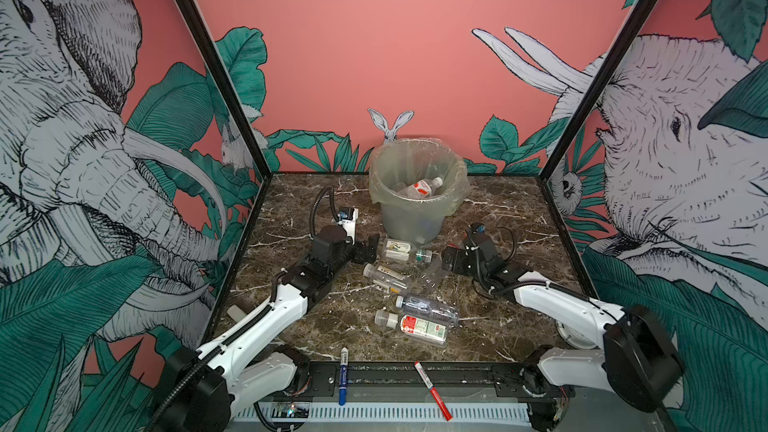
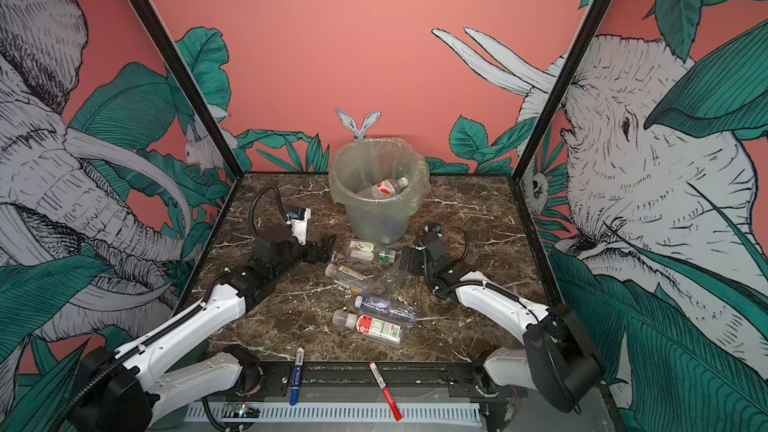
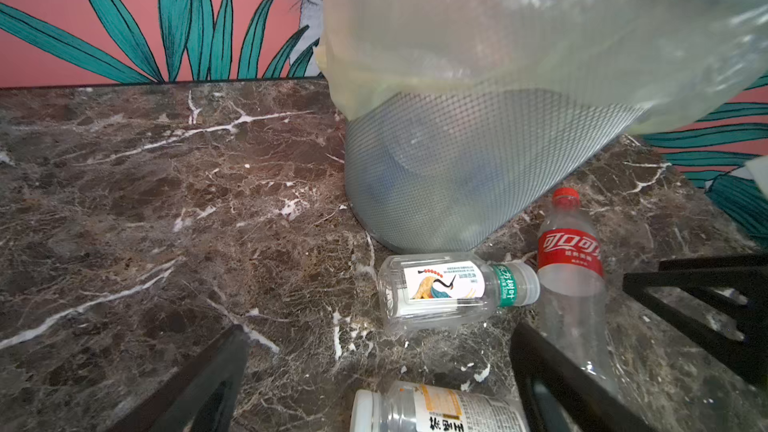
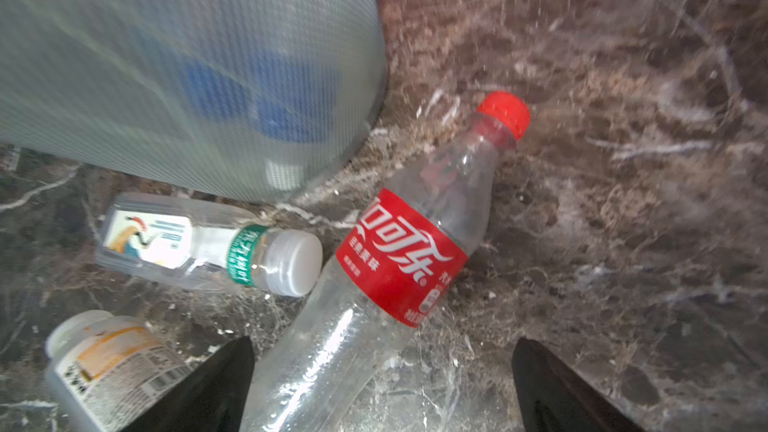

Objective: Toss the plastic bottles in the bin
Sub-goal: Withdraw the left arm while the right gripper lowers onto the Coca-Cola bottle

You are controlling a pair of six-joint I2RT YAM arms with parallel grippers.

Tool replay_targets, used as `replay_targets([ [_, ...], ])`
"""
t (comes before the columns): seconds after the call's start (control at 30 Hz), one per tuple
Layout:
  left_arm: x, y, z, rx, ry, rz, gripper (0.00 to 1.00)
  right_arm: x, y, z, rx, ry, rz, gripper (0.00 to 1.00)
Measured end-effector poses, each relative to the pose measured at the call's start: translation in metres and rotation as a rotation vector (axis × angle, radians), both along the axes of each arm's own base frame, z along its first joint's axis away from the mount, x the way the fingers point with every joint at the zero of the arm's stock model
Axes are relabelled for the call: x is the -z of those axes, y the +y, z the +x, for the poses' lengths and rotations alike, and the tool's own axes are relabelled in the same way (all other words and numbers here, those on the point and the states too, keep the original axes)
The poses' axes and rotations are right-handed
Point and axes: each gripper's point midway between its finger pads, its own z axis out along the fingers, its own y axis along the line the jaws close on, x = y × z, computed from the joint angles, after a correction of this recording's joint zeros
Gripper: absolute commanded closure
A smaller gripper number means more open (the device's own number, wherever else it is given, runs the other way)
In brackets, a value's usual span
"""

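The left jaws and right jaws stand spread and empty, low over the bench [image 1: 519, 205] before the bin [image 1: 409, 220]. The red-labelled bottle [image 4: 399, 259] lies flat, its lower body between the right jaws, cap pointing away. An orange-labelled bottle [image 3: 440, 409] lies between the left jaws. The bird-labelled bottle [image 3: 440, 288] lies ahead of them, beside the bin's foot. Another bottle [image 1: 422, 188] lies inside the bin.

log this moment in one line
left gripper: open, empty | right gripper: open, straddling red-label bottle | bin: white-cap bottle inside | table: bottles remain
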Motion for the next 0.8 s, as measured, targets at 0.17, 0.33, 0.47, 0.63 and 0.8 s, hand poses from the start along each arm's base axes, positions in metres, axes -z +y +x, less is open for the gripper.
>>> replay_targets([
  [0.17, 0.03, -0.002, -0.001, 0.006, 0.031, -0.003, 0.01, 0.018, 0.009, 0.003, 0.019, 0.066, -0.011, 0.01],
  [0.33, 0.048, -0.005, -0.003, 0.014, 0.056, -0.024, 0.01, 0.019, 0.015, 0.01, 0.039, 0.076, 0.003, 0.01],
  [0.47, 0.045, -0.01, -0.001, 0.026, 0.051, -0.051, 0.01, 0.023, 0.019, 0.016, 0.051, 0.089, 0.0, 0.01],
  [0.63, 0.042, -0.011, 0.0, 0.03, 0.041, -0.061, 0.01, 0.036, 0.017, 0.016, 0.074, 0.131, -0.04, 0.01],
  [0.8, 0.042, -0.012, -0.001, 0.032, 0.041, -0.063, 0.01, 0.046, 0.01, 0.013, 0.091, 0.162, -0.084, 0.02],
])
